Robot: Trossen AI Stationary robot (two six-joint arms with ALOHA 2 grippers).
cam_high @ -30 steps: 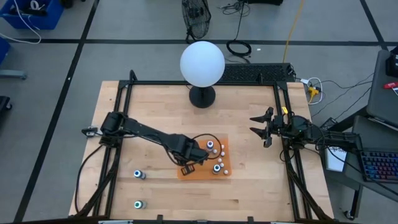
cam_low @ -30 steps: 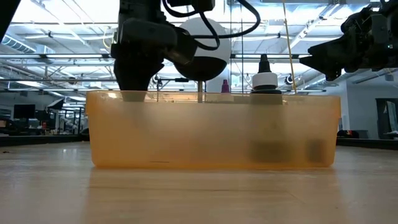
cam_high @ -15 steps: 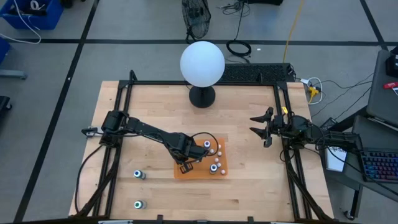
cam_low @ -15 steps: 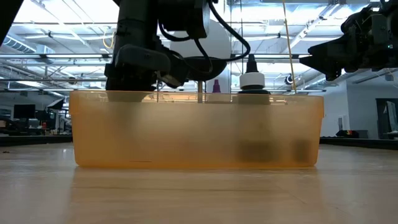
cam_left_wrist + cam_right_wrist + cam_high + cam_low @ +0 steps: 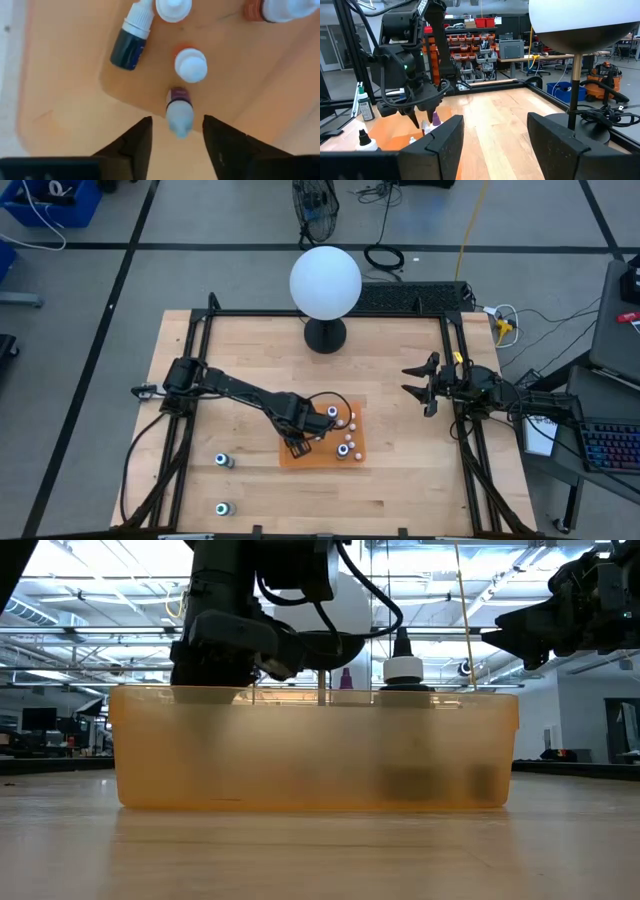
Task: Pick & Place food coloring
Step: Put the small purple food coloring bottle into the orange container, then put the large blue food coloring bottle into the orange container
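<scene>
The food coloring is a set of tiny white-capped dropper bottles. Several stand or lie in a shallow orange tray [image 5: 322, 456], among them a dark blue one lying on its side [image 5: 131, 42]. Two more stand on the table at the near left [image 5: 223, 461] [image 5: 222, 507]. My left gripper [image 5: 303, 443] is open and points down into the tray's left part. Its fingers stand on either side of a purple bottle [image 5: 178, 111] without touching it. My right gripper [image 5: 424, 390] is open and empty, held above the table's right side.
A big white globe on a black base [image 5: 325, 283] stands at the far middle of the table. A black frame [image 5: 455, 370] runs along the table's edges. Bare wood lies between the tray and my right gripper.
My left gripper has gone a little toward the table's left and near edges and has come lower into the tray. The orange tray, with its bottles, has slid a little toward the table's left edge. The tray has kept almost still over the last half second.
</scene>
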